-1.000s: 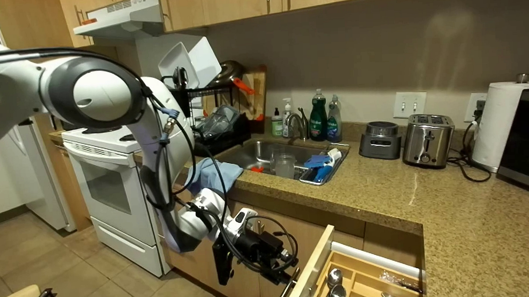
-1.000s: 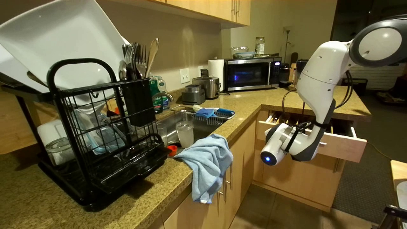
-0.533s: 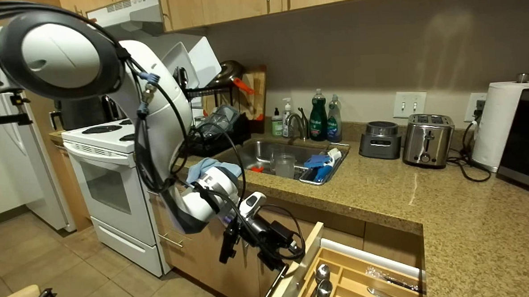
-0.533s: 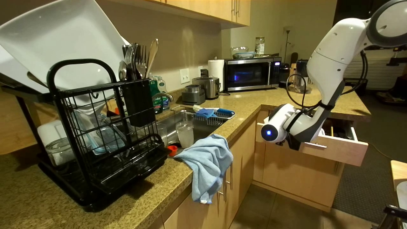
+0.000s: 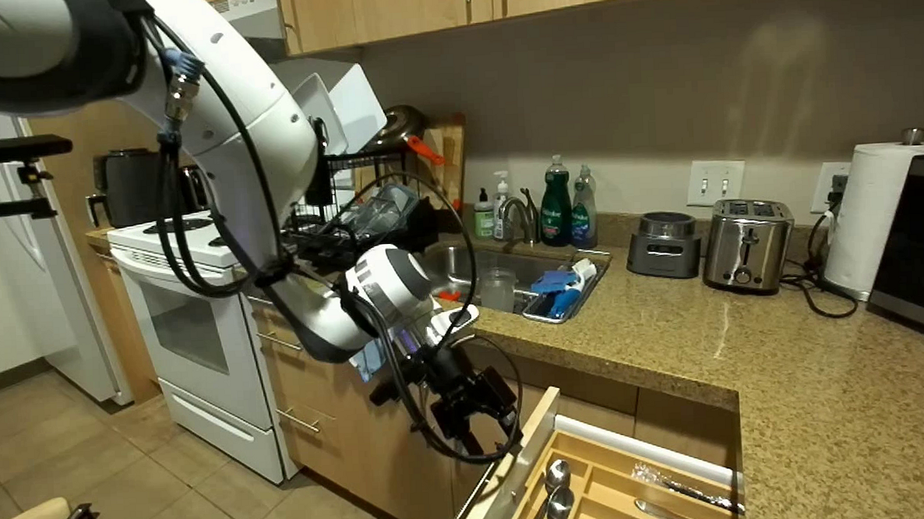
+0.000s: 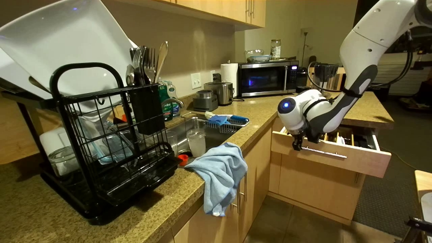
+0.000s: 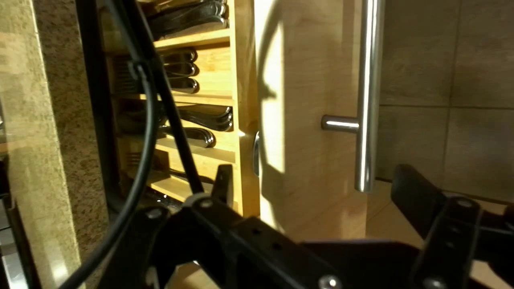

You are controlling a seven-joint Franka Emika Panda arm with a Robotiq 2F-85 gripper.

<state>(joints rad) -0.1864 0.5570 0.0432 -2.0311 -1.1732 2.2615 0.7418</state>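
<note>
A pulled-out wooden drawer (image 5: 518, 475) shows in both exterior views. Its metal bar handle (image 7: 367, 80) runs along the front panel (image 7: 317, 80). My black gripper (image 7: 313, 176) stands open at one end of this handle, its fingers (image 7: 413, 196) spread wide with nothing held. In the wrist view the handle's end and the front panel appear between the two fingers; whether either finger touches them I cannot tell. Inside the drawer a wooden cutlery tray (image 7: 245, 180) holds several dark cutlery handles (image 7: 213, 116). Metal spoons (image 5: 558, 505) lie in it in an exterior view.
The granite counter edge (image 5: 591, 355) runs above and behind the gripper. A sink (image 5: 450, 264) with a blue brush, a black dish rack (image 6: 148, 182) and a hanging blue towel (image 6: 219, 175) are nearby. Cables (image 7: 150, 120) loop beside the wrist.
The arm has risen and swung, and the wrist has tilted so that the fingers point more downward and stand spread. The drawer has slid slightly further out.
</note>
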